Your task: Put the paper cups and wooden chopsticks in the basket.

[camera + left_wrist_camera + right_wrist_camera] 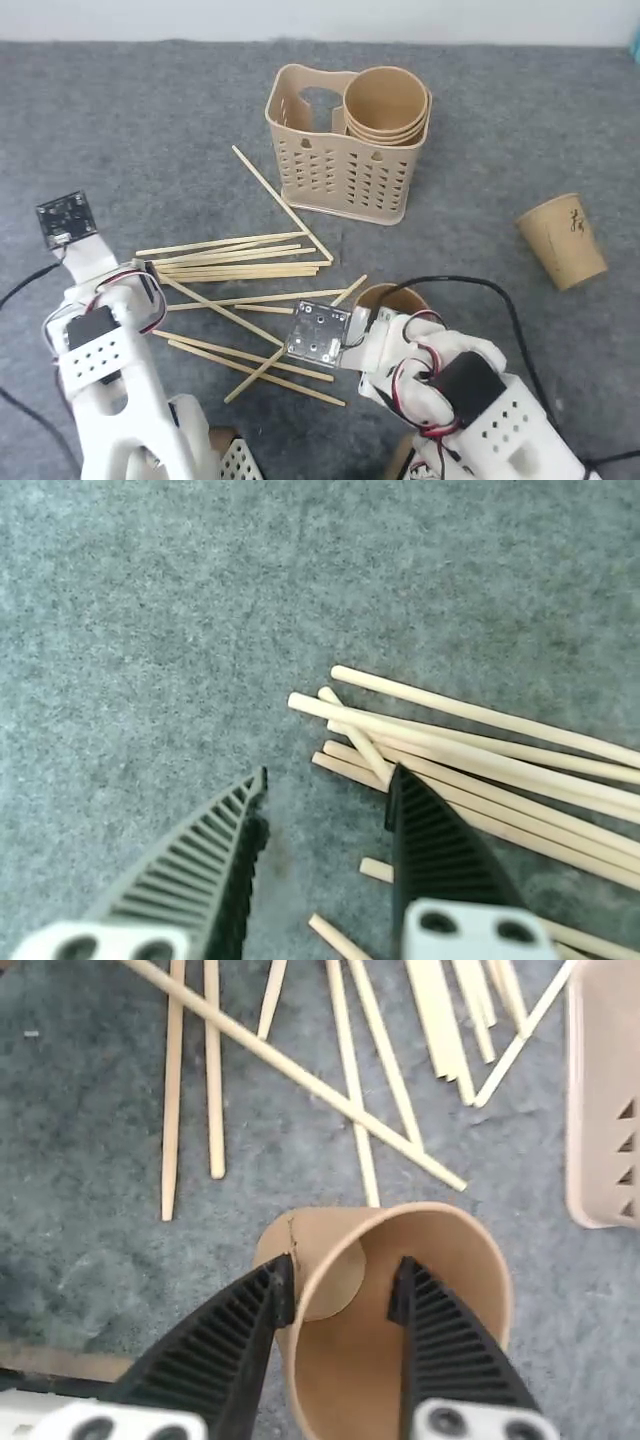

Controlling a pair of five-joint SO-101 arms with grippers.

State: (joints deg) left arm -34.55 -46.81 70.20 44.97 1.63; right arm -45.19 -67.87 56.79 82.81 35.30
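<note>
A beige slotted basket (335,165) stands at the back of the table, and a stack of paper cups (387,100) sits in its right half. Another paper cup (563,240) lies on its side at the right. Several wooden chopsticks (240,262) are scattered across the middle. My left gripper (325,780) is open just above the mat, with the ends of the chopsticks (480,750) beside one finger. My right gripper (343,1275) is open over the rim of a third paper cup (450,1260), one finger inside it and one outside against its wall.
Grey mat (150,120) covers the table. The basket's wall (600,1090) stands close beyond the cup in the right wrist view, with chopsticks (350,1090) lying in front of it. Both arm bases (110,400) crowd the front edge.
</note>
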